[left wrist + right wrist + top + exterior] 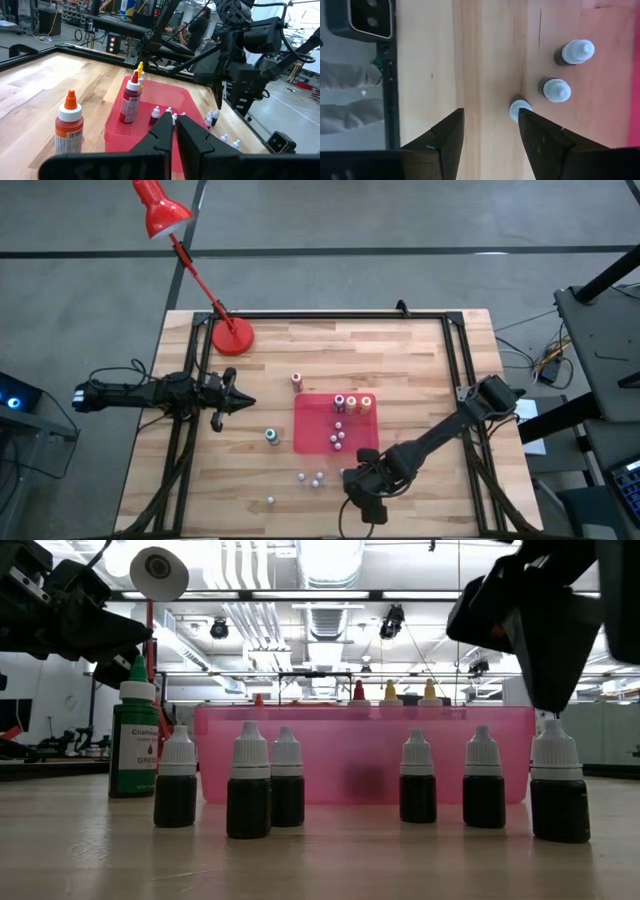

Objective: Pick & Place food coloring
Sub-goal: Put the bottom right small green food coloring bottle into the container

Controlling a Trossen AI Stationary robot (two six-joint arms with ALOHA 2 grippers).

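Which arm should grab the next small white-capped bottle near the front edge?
Right. The right gripper hangs open directly over a small white-capped bottle beside the red tray. The left gripper is shut, off near the table's left side.

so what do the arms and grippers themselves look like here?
Both arms are dark, near-black jointed links. The left gripper ends in two tapered black fingers. The right gripper has two broad, dark wedge-shaped fingers. Loose black cables on them can be made out.

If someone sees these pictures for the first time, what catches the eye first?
Probably the red desk lamp at the table's far left corner, and the pink tray mid-table holding colored bottles. Then the right tool, open, hanging above a small white-capped bottle near the front edge.
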